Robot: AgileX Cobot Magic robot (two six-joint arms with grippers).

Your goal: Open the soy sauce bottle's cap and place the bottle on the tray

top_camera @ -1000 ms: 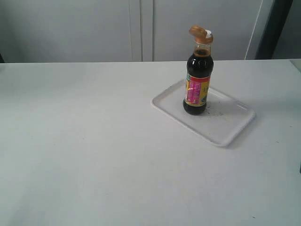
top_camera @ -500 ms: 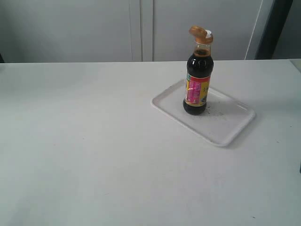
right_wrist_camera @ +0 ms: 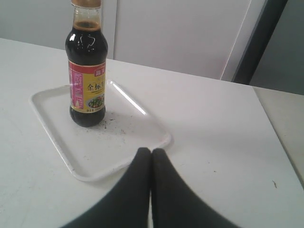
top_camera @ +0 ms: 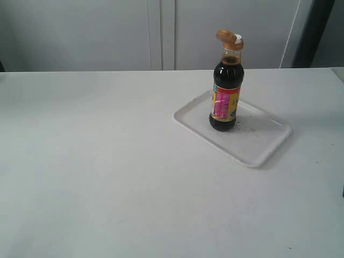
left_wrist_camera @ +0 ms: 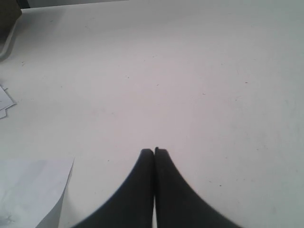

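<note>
The soy sauce bottle [top_camera: 226, 94] stands upright on the white tray [top_camera: 258, 145], toward its far left part. Its bronze cap [top_camera: 228, 37] is flipped open and tilted back, with the white spout showing beside it. In the right wrist view the bottle [right_wrist_camera: 87, 71] stands on the tray [right_wrist_camera: 57, 137] and its cap is cut off by the frame edge. My right gripper [right_wrist_camera: 151, 151] is shut and empty, hanging back from the tray's near rim. Over bare table, my left gripper [left_wrist_camera: 154, 151] is shut with nothing in it. Neither arm shows in the exterior view.
A white sheet of paper [left_wrist_camera: 33, 190] lies on the table beside the left gripper, and more paper scraps [left_wrist_camera: 5, 102] sit farther off. A dark object [left_wrist_camera: 8, 19] sits at the table's far corner. Grey cabinet doors [top_camera: 161, 32] stand behind the table.
</note>
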